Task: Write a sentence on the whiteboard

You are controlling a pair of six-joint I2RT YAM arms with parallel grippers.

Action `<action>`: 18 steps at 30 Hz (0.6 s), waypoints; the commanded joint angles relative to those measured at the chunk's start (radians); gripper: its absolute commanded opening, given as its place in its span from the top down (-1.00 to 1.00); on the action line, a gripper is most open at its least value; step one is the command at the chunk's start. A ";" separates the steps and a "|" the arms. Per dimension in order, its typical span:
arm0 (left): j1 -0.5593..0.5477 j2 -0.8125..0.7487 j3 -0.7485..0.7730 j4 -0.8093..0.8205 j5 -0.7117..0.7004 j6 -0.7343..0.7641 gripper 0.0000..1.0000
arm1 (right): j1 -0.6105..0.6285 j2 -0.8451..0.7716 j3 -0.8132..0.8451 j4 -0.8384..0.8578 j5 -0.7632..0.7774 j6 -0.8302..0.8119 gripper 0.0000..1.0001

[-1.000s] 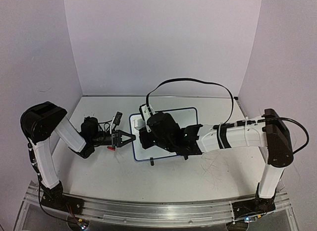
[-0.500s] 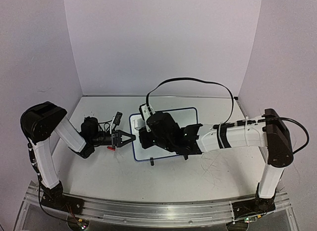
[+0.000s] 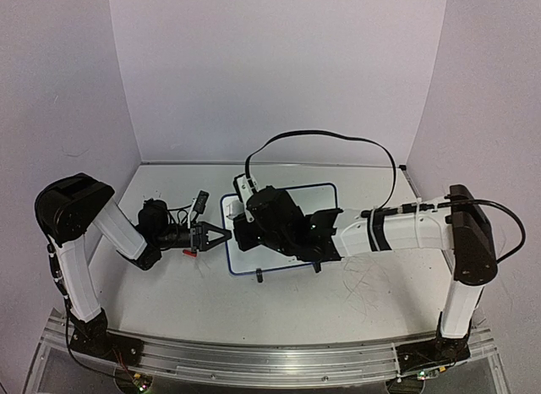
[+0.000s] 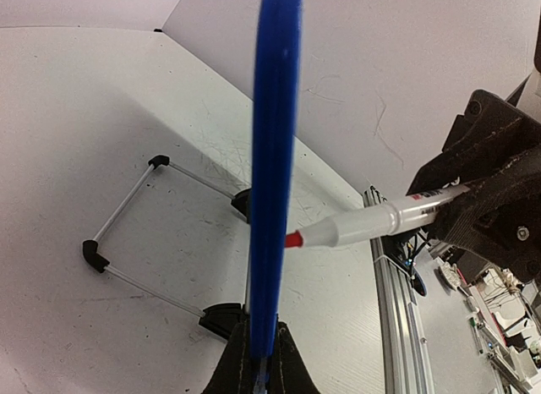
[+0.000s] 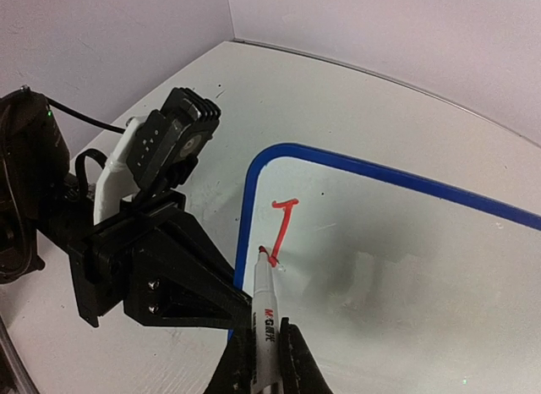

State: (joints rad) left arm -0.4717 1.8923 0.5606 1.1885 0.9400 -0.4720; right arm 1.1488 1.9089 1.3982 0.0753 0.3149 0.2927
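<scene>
The whiteboard point(image 3: 317, 199) stands mid-table, white with a dark blue rim point(image 5: 247, 210). My left gripper point(image 3: 221, 236) is shut on its left edge; in the left wrist view the rim point(image 4: 275, 157) runs up from my gripper point(image 4: 260, 360). My right gripper point(image 5: 269, 356) is shut on a white marker point(image 5: 264, 305) with a red tip, and the tip touches the board near its left edge. One red stroke point(image 5: 283, 221), a "J", is the only part of the sentence on the board. The marker also shows in the left wrist view point(image 4: 372, 225).
The right arm point(image 3: 380, 233) lies across the board and hides most of it from above. The board's wire stand with black feet point(image 4: 127, 242) rests on the scuffed tabletop. The aluminium rail point(image 3: 270, 360) runs along the near edge. Walls close in the back and sides.
My right gripper with the marker has shifted slightly left and toward the back. The left gripper has not moved.
</scene>
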 commanded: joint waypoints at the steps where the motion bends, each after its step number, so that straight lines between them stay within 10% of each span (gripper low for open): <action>1: 0.003 -0.019 -0.017 0.016 0.033 -0.012 1.00 | -0.004 -0.091 -0.047 0.051 -0.030 -0.003 1.00; 18: 0.004 -0.022 -0.018 0.016 0.035 -0.013 1.00 | -0.025 -0.082 -0.058 0.063 0.025 -0.005 1.00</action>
State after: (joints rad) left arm -0.4719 1.8919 0.5606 1.1896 0.9440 -0.4709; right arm 1.1305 1.8166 1.2909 0.1114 0.3061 0.2962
